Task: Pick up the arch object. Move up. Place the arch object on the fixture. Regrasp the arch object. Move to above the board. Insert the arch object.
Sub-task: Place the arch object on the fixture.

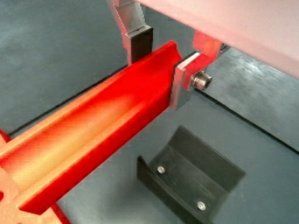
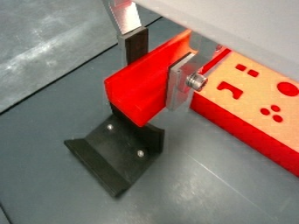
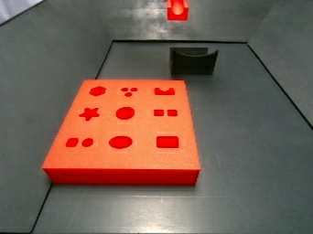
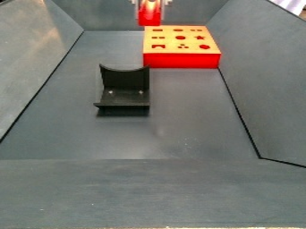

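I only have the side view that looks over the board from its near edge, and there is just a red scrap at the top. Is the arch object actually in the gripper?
Observer: Yes. In both wrist views the gripper is shut on the arch object, silver fingers on either side of one end.
Operator: Is it touching the fixture yet?
Observer: No. In a side view the arch object hangs above the floor at the far end, and the fixture stands empty, nearer the camera.
Operator: Where is the board relative to the gripper?
Observer: In a wrist view the board lies on the floor beside the gripper, not under it.
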Available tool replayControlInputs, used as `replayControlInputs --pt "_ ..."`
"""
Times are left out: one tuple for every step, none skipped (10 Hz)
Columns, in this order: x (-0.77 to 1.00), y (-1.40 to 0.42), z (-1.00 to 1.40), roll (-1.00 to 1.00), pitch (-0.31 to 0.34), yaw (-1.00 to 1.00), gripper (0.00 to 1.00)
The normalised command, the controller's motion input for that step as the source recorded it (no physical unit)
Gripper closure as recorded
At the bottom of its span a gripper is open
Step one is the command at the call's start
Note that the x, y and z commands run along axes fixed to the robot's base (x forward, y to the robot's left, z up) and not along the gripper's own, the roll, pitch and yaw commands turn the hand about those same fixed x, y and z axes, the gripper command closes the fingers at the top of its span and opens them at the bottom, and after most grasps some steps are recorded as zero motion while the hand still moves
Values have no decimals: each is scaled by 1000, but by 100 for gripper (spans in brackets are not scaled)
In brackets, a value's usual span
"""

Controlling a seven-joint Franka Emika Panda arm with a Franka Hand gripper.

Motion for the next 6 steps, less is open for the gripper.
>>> replayControlInputs --pt "1000 -111 41 110 141 37 100" --pt "1000 -98 40 111 157 39 100" --pt "1000 -91 37 113 164 41 100" --pt "1000 -77 28 114 159 43 100" --pt "1000 -72 25 114 158 44 100" --pt "420 906 -248 -1000 61 107 100"
